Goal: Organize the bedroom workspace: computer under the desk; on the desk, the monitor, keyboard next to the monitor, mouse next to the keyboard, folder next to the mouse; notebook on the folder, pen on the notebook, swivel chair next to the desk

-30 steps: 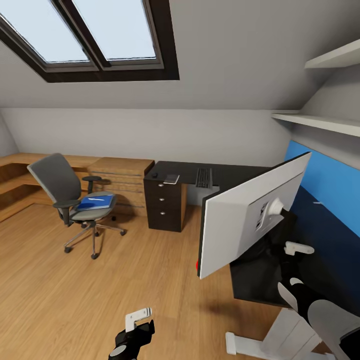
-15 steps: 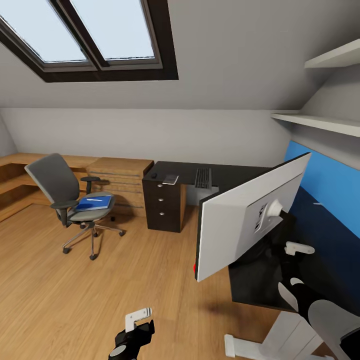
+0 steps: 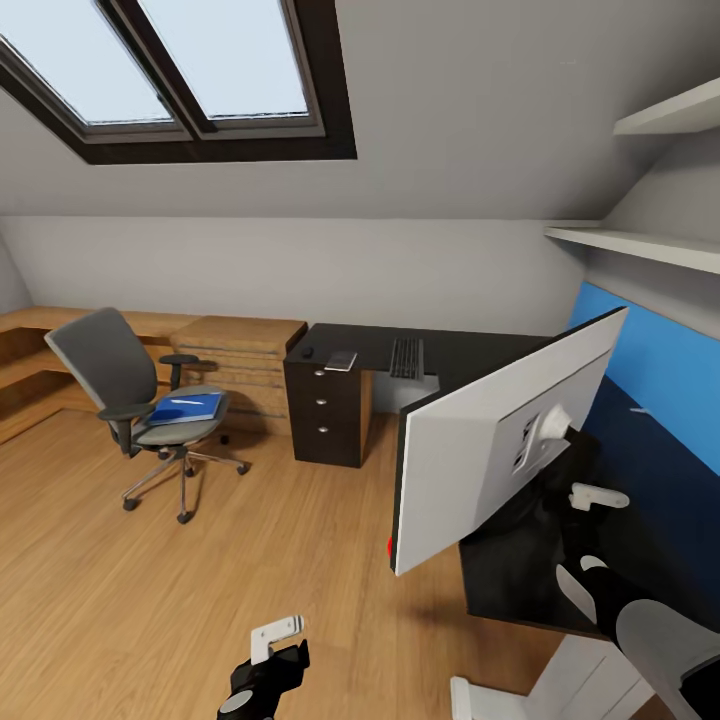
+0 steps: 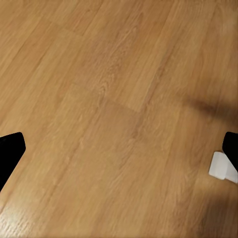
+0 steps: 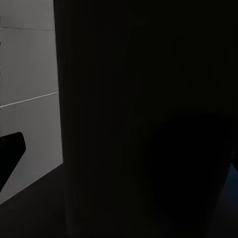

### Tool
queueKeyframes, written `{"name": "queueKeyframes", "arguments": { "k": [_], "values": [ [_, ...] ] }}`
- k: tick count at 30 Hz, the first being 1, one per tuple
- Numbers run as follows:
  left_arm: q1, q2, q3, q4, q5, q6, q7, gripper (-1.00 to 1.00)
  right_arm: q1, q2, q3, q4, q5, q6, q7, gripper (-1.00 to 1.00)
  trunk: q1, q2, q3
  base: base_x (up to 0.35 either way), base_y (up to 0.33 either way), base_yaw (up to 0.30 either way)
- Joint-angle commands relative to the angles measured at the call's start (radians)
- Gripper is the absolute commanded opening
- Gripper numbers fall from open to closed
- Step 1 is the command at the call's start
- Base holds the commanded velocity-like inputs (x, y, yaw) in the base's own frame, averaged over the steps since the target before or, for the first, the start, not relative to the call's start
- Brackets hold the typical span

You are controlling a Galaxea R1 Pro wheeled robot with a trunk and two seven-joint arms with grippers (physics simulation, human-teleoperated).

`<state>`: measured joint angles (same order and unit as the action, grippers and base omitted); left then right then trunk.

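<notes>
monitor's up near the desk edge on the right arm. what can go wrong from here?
1. The monitor hangs tilted, its lower corner past the desk edge over the floor; a slip would drop it.
2. The right wrist view is nearly black, so the hold can't be checked there.
3. Swinging it toward the far end could sweep the keyboard.

Monitor (image 3: 480, 455) screen side hidden

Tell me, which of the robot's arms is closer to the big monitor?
Right. The right gripper sits just behind the monitor, by its stand. The left gripper hangs low over the wooden floor, well apart.
</notes>
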<state>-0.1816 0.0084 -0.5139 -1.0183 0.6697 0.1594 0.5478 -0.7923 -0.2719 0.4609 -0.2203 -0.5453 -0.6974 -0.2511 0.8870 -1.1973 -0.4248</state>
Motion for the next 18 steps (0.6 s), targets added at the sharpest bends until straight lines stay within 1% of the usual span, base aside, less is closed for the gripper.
{"name": "queueKeyframes", "arguments": {
  "k": [1, 2, 18],
  "values": [
    [-0.001, 0.001, -0.003, -0.002, 0.004, 0.003, 0.008, 1.00, -0.001, -0.001, 0.009, -0.001, -0.002, -0.001, -0.008, 1.00, 0.000, -0.001, -0.001, 0.006, 0.000, 0.000],
    [-0.001, 0.001, -0.003, -0.002, 0.004, 0.003, 0.008, 1.00, -0.001, 0.000, 0.009, -0.001, -0.002, -0.001, -0.009, -1.00, 0.000, -0.001, -0.001, 0.004, 0.000, 0.000],
    [-0.001, 0.002, -0.003, -0.003, 0.004, 0.003, 0.008, 1.00, -0.001, -0.001, 0.013, -0.001, -0.001, -0.006, -0.007, -1.00, 0.000, -0.001, -0.001, 0.000, 0.000, 0.000]
  ]
}}
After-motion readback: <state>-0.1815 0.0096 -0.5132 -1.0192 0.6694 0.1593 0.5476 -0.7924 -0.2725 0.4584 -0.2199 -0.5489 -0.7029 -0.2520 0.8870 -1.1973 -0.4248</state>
